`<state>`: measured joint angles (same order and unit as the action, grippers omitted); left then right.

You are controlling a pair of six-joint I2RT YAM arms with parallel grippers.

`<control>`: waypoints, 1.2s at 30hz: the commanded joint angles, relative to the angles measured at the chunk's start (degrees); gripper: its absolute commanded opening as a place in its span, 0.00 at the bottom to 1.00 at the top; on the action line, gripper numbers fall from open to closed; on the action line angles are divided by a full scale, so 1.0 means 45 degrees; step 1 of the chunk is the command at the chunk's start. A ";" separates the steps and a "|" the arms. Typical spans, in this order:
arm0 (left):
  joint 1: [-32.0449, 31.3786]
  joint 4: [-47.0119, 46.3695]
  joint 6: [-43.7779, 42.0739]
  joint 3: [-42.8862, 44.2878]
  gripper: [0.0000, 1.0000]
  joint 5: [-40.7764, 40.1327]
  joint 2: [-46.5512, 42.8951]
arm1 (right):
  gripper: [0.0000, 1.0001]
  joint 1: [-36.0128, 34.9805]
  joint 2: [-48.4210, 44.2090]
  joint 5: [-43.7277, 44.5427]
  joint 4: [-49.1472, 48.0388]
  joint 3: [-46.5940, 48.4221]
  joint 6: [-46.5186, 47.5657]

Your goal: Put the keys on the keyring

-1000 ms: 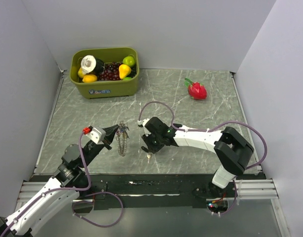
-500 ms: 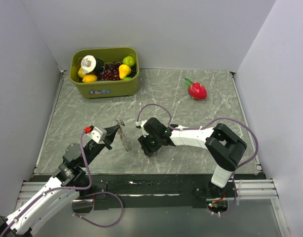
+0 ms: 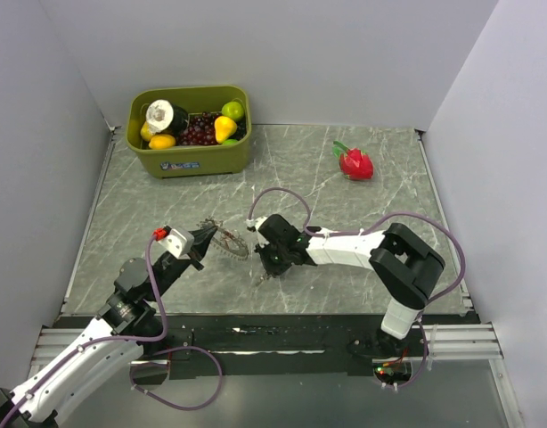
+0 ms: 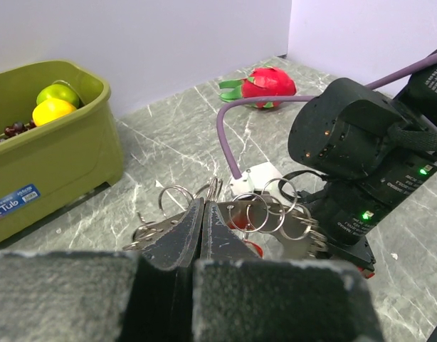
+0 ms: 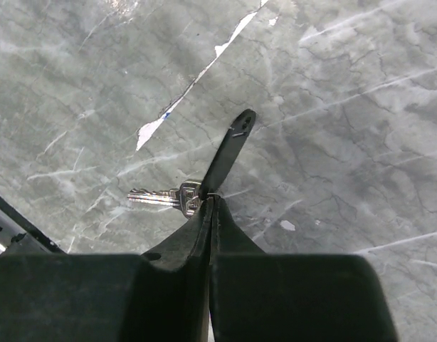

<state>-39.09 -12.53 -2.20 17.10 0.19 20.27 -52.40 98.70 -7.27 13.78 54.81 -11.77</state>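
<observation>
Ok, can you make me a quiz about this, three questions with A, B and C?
1. Where is the dragon fruit? A in the tub; B alone on the table; C in an end effector.
2. What colour is the fruit tub? A green; B blue; C white.
3. The left end effector is: A wide open; B shut on the key rings; C out of sight.

Answers: B, it lies by itself at the far right of the table; A, its walls are olive green; B, its jaws meet with the rings pinched between them.
</observation>
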 commanded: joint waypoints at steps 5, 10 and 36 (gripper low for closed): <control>-0.0044 -0.0964 0.0039 0.0223 0.01 0.0056 -0.0091 | 0.00 0.0414 -0.1754 0.0680 -0.0034 -0.0751 -0.0100; -0.0024 -0.1023 0.0058 0.0203 0.01 0.0095 -0.0052 | 0.00 0.0999 -0.2596 -0.0532 -0.0660 -0.1241 0.0329; -0.0044 -0.0925 0.0273 0.0086 0.01 0.0037 -0.0266 | 0.46 -0.0874 0.0157 0.2279 0.0591 0.0672 -0.0568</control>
<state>-39.09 -12.51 -2.09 17.04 0.14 19.70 -56.01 98.04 -0.45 16.19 55.96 -12.84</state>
